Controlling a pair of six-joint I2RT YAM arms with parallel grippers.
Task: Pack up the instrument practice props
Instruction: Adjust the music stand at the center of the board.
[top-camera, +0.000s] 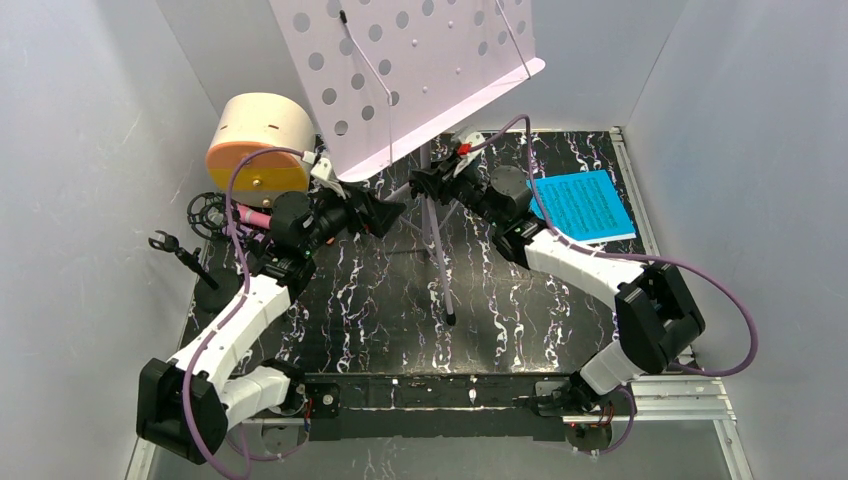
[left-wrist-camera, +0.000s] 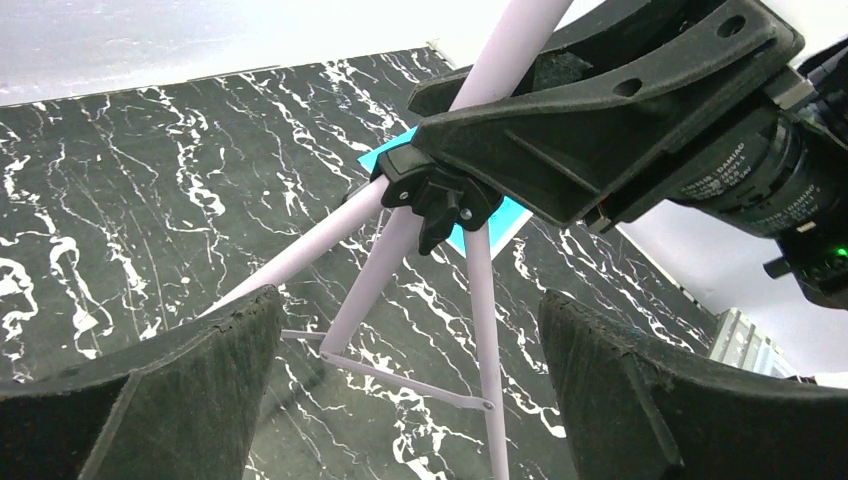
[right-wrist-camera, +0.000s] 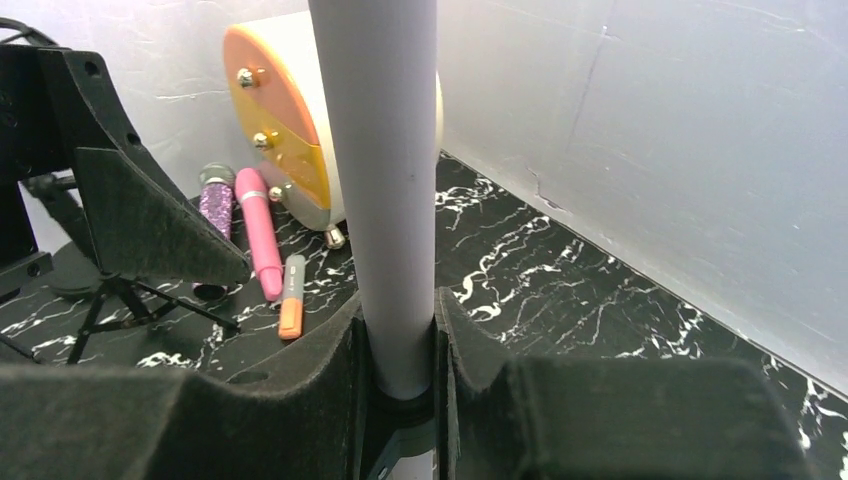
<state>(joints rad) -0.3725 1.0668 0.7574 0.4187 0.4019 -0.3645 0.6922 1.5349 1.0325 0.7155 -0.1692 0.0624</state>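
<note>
The lilac perforated music stand stands upright at the back centre on its tripod legs. My right gripper is shut on its pole, just above the black leg hub. My left gripper is open and empty, its fingers to the left of the legs without touching them. The blue and white sheet music lies flat at the back right. The pink microphone and the purple mic lie at the left. The black ring mount and the small tripod are beside them.
A round cream and orange case lies on its side at the back left. An orange and grey marker lies beside the pink microphone. Grey walls close in the left, back and right sides.
</note>
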